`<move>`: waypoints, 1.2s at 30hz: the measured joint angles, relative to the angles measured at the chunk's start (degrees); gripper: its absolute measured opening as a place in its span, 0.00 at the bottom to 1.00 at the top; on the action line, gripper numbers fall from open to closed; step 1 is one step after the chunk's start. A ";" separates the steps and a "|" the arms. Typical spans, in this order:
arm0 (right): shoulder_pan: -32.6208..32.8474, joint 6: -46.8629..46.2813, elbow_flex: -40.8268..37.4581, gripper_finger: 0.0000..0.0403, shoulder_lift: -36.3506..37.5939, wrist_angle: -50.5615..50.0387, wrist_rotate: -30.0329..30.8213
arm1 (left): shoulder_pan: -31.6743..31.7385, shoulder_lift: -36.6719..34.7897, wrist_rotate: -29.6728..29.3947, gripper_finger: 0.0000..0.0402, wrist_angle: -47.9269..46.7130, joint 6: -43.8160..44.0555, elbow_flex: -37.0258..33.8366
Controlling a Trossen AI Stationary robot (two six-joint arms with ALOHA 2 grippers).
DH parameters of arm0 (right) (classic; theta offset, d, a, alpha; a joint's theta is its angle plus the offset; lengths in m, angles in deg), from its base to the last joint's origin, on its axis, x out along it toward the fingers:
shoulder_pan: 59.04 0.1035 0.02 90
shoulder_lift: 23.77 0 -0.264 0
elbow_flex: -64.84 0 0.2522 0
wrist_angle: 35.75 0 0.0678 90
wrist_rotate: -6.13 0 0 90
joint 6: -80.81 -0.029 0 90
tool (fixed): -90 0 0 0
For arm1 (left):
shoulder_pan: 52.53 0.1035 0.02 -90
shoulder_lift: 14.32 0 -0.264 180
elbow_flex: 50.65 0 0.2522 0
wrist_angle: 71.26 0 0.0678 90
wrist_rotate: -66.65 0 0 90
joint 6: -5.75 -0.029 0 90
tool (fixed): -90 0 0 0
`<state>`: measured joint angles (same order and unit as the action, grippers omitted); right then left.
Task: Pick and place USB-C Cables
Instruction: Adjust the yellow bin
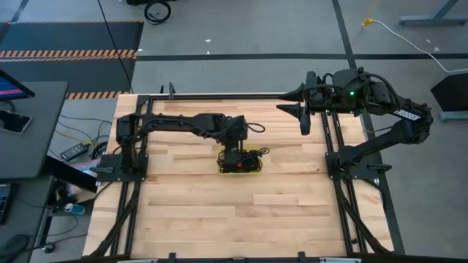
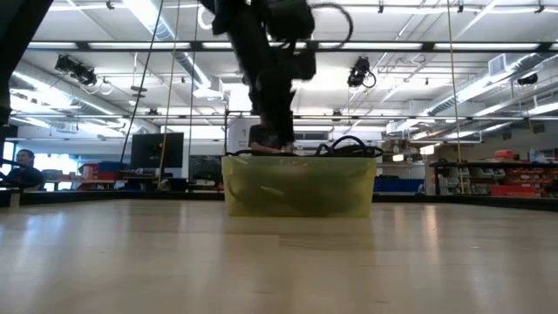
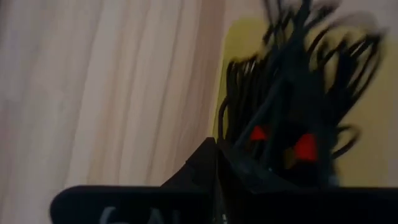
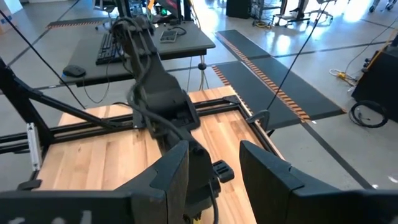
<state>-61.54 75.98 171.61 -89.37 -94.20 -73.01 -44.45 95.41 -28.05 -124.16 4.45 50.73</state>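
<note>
Nearest in the low view, the bare wooden tabletop (image 2: 279, 262) runs up to a translucent yellow-green bin (image 2: 301, 185) standing around the middle of it. Black loops of the USB-C cables (image 2: 349, 146) rise above the bin's rim, so the cables lie inside the bin, piled together.

The left tool (image 1: 232, 156) hangs down at a slant over the bin, its tip at or just inside the rim on the side away from the cable loops. From above, the left arm reaches across from its mount at the tabletop's left edge and covers part of the bin (image 1: 254, 165), whose yellow rim shows around it. The left wrist view looks down past the tool body at the tangle of black cables (image 3: 292, 106) with two red connectors or ties (image 3: 303, 148) among them, lying on the bin's yellow floor (image 3: 239, 37). The left tool's fingers are closed; they show at the bottom of that view.

Farther off, the right tool (image 1: 301, 111) waits near the tabletop's far right corner, well apart from the bin, held above the wood. In its own wrist view its two fingers (image 4: 169, 171) stand clearly apart with nothing between them
</note>
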 joint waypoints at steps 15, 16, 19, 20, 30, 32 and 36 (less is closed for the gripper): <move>-2.98 0.55 0.00 0.36 0.00 -2.64 0.21 | -6.14 -0.11 -18.06 0.02 -30.31 -1.87 32.76; -3.32 0.77 0.00 0.36 0.00 -2.85 0.19 | -6.23 -0.11 -19.33 0.02 -33.12 -1.10 33.93; -4.27 2.49 0.00 0.30 0.00 -4.07 0.21 | -6.28 -0.13 -21.71 0.02 -42.07 2.62 35.60; -4.56 3.16 0.00 0.27 0.00 -4.82 0.21 | -6.28 -0.12 -22.33 0.02 -45.11 4.22 35.64; -8.26 6.85 -0.02 0.01 0.70 -13.71 4.66 | -8.41 -7.58 -27.92 0.02 -50.31 13.41 25.77; -9.23 6.93 -0.02 0.01 1.48 -15.30 6.25 | -9.05 -11.65 -29.69 0.02 -50.50 16.30 21.35; -11.14 7.80 -0.02 0.01 2.86 -16.24 7.39 | -9.82 -22.07 -32.21 0.02 -50.67 26.78 10.25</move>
<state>-72.68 83.78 171.59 -86.52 -110.44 -65.62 -54.27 73.34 -60.27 -174.84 31.23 60.99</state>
